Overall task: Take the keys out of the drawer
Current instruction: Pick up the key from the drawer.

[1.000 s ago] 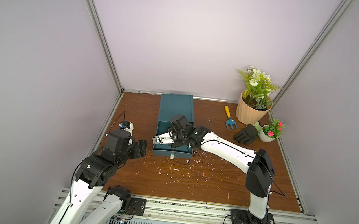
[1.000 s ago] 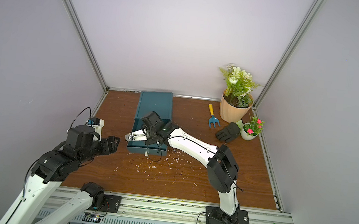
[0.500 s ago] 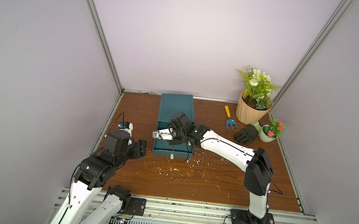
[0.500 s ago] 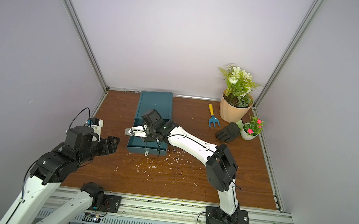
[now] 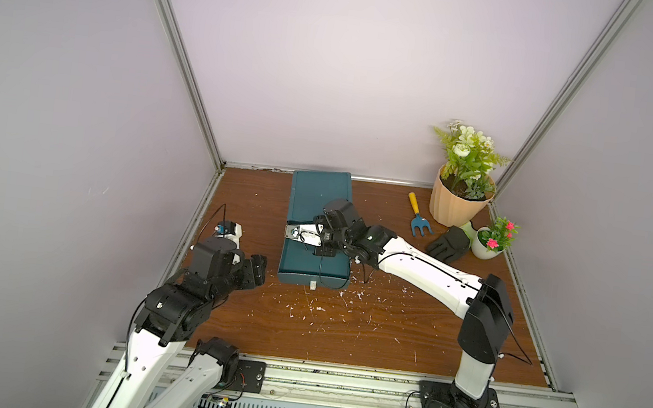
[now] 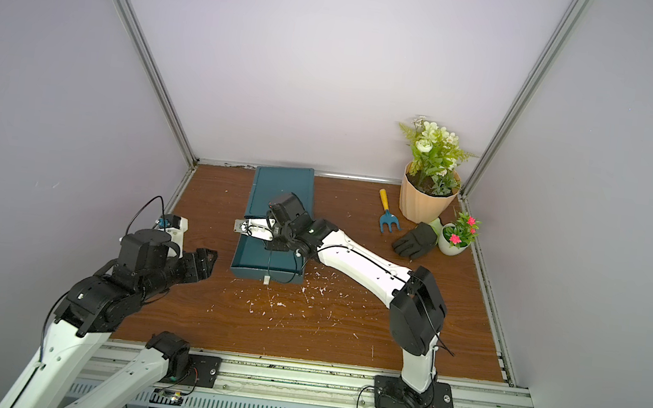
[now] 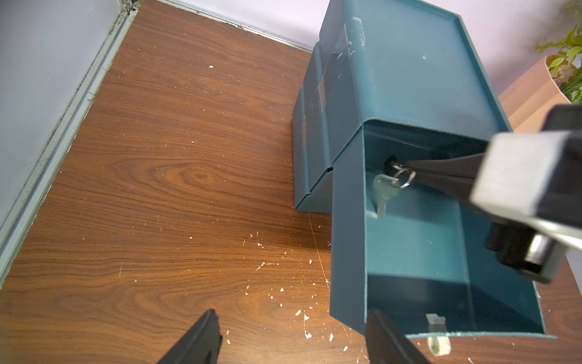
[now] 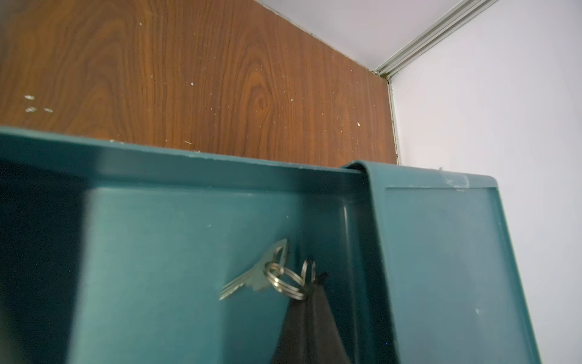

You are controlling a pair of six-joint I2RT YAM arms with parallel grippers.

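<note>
Silver key point(image 8: 252, 279) hangs by its ring point(image 8: 285, 283) from my right gripper point(image 8: 311, 286), clamped on that ring inside the drawer point(image 8: 189, 245), blade trailing beyond the tips; my left gripper point(image 7: 293, 337) gapes wide outside, farther off.

Both top views are looking down from high over the 6 o'clock edge at the whole table point(image 5: 302, 328), nearly alike, while the left wrist camera is facing the drawer point(image 7: 409, 252) from its 8 o'clock and the right one is sitting close over it, facing 10 o'clock, both sharing the key point(image 7: 381, 198).
</note>
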